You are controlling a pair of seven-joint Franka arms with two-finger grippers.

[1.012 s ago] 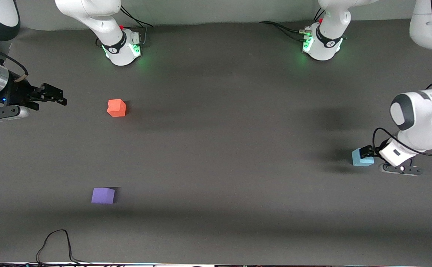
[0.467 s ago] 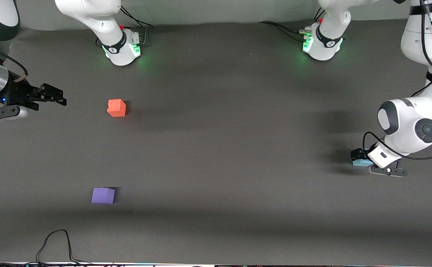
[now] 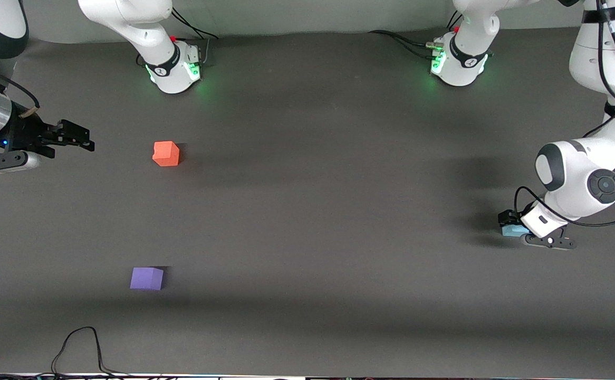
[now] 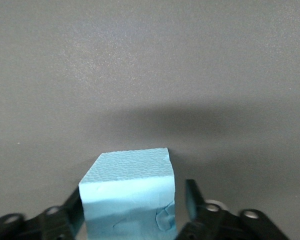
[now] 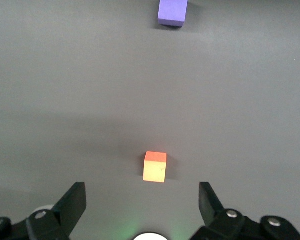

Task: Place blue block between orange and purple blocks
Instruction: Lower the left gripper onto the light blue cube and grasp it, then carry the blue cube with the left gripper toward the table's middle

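Observation:
The blue block (image 3: 510, 230) sits on the table at the left arm's end, mostly covered by the wrist. My left gripper (image 3: 509, 225) is down around it, open. In the left wrist view the block (image 4: 127, 195) stands between the fingers (image 4: 192, 199), one touching it, the other a small gap away. The orange block (image 3: 166, 153) and the purple block (image 3: 146, 278) lie toward the right arm's end, the purple one nearer the front camera. My right gripper (image 3: 83, 136) waits open and empty beside the orange block, which shows with the purple block (image 5: 173, 12) in the right wrist view (image 5: 155, 167).
Both arm bases (image 3: 173, 66) stand along the table's back edge. A black cable (image 3: 78, 343) loops at the front edge near the purple block. Dark grey table (image 3: 313, 211) lies between the blue block and the other two.
My left arm has shifted over the blue block and its fingers have come down around it, hiding most of the block. The right arm and the other blocks have not moved.

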